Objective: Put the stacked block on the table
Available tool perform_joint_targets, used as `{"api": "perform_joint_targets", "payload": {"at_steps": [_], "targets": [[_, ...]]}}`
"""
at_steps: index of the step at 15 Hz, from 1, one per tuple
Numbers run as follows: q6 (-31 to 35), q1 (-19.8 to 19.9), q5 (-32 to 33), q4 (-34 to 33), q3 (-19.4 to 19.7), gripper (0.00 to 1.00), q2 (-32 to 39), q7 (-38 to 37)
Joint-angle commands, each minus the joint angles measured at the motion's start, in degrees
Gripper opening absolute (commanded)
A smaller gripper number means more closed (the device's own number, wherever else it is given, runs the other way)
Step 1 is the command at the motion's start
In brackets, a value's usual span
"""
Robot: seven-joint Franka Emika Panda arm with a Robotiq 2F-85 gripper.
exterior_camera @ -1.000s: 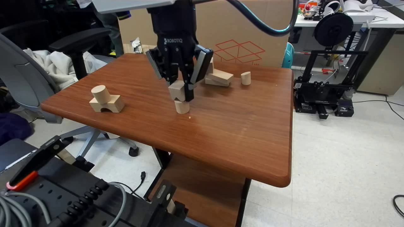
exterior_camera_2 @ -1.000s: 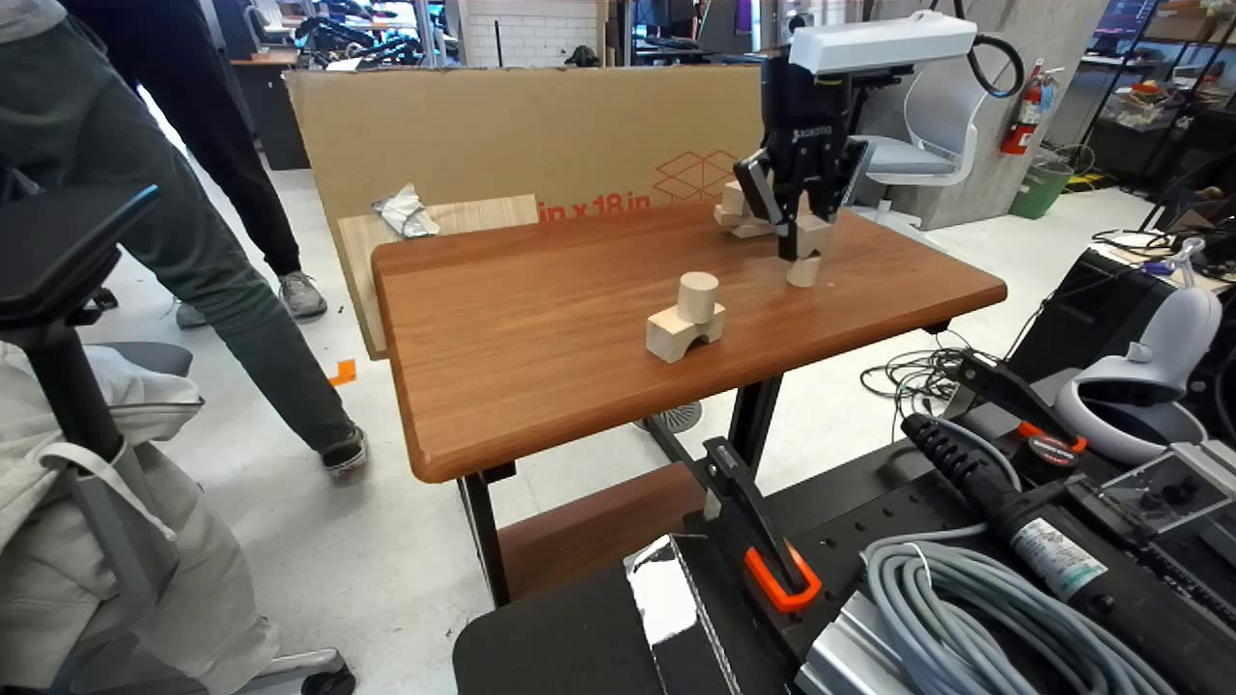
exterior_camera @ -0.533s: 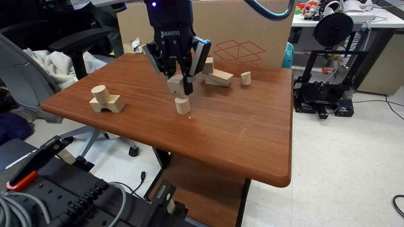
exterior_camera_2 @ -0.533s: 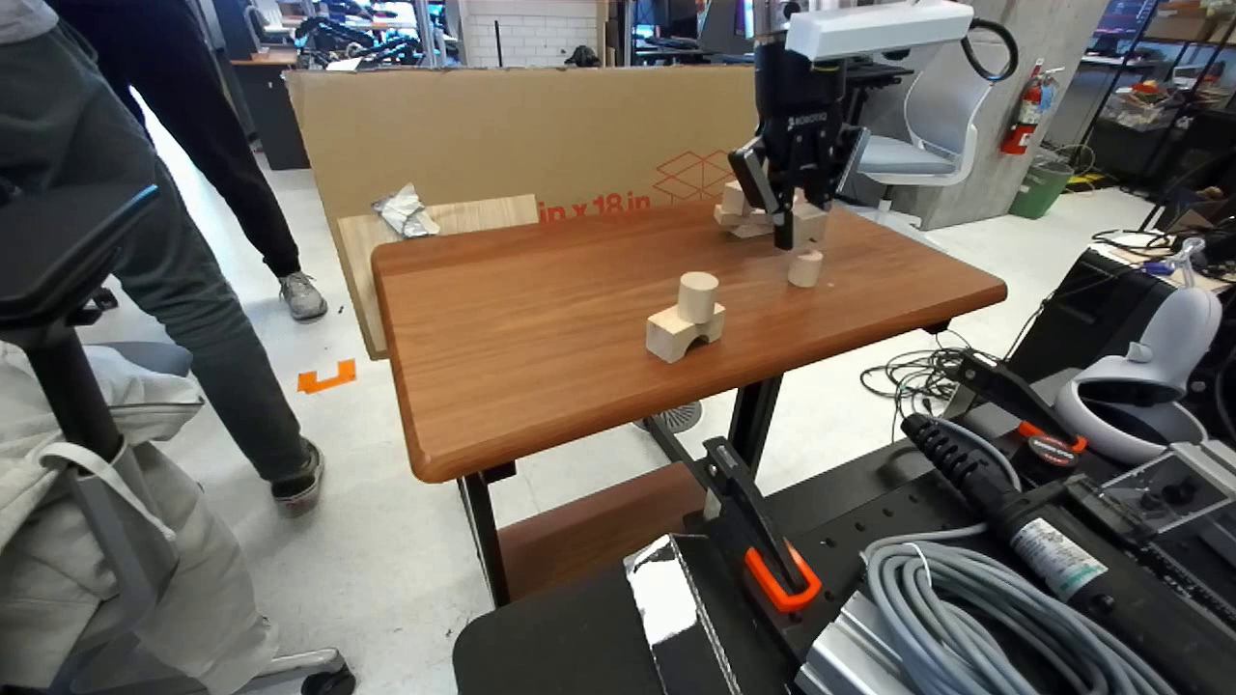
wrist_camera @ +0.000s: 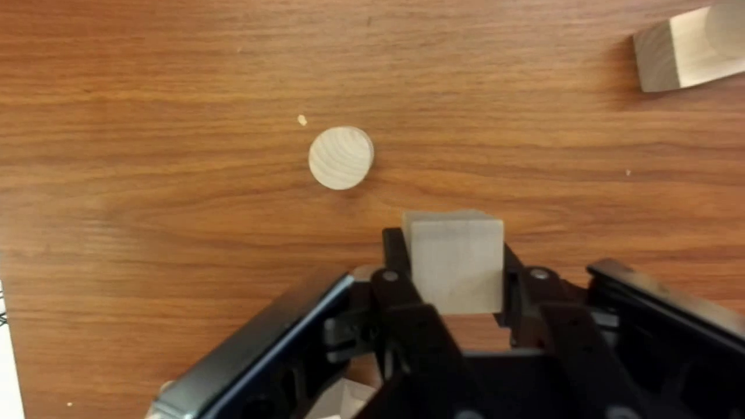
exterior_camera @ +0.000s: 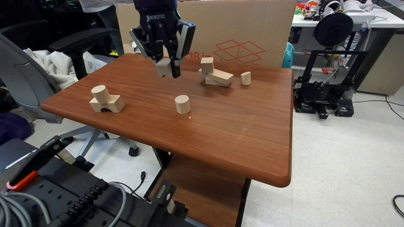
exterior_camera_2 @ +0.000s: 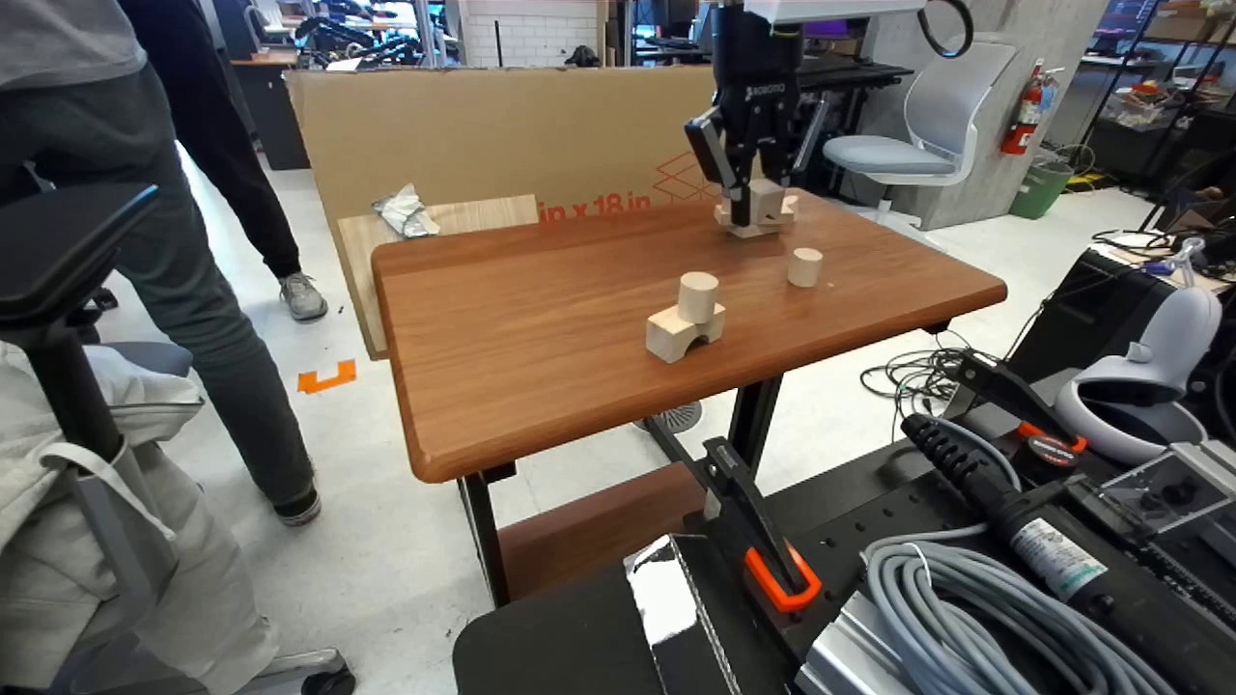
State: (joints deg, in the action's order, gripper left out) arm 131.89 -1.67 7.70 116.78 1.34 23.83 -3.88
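My gripper [exterior_camera: 166, 67] is shut on the stacked block [exterior_camera: 163, 68], a small pale wooden block, and holds it in the air above the table [exterior_camera: 236, 126]. In the wrist view the block [wrist_camera: 457, 265] sits between the two black fingertips [wrist_camera: 451, 250], with one flat face toward the camera. In an exterior view the block [exterior_camera_2: 767, 201] shows beside the finger, in front of the back pile. A short round wooden cylinder [exterior_camera: 182, 104] stands upright on the table with nothing on top. It also shows in the wrist view [wrist_camera: 341, 157], up and left of the held block.
An arch block [exterior_camera: 115, 104] with a cylinder [exterior_camera: 100, 94] on it stands near the table's front edge. A pile of flat pieces [exterior_camera: 221, 77] topped by a cube [exterior_camera: 207, 65] is at the back. A slant-topped cylinder [exterior_camera: 246, 78] stands beside it. A cardboard sheet [exterior_camera_2: 541, 135] rises behind.
My gripper has lifted the block off the short cylinder and carried it up and toward the table's back. The cylinder has stayed in place. A person's legs behind the table have shifted.
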Motion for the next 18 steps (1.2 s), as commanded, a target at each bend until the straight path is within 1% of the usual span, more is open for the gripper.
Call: {"api": "perform_joint_targets", "payload": {"at_steps": [1,7,11,16,17,18], "targets": [[-1.13,-0.54,-1.60,-3.39,-1.72,0.08,2.51,1.45],[-1.04,-2.15,-0.35,-7.40,-1.89,0.08,7.62,0.78],[-1.07,-1.65,-1.64,-9.88,-2.70,0.08,10.96,2.55],[-0.90,-2.30,-0.63,-11.36,-2.30,0.08,12.69,2.48],[-0.89,-2.48,-0.43,-11.33,-2.24,0.14,12.65,2.44],[-0.80,-2.62,-0.28,-11.25,-2.19,0.58,12.64,2.35]]}}
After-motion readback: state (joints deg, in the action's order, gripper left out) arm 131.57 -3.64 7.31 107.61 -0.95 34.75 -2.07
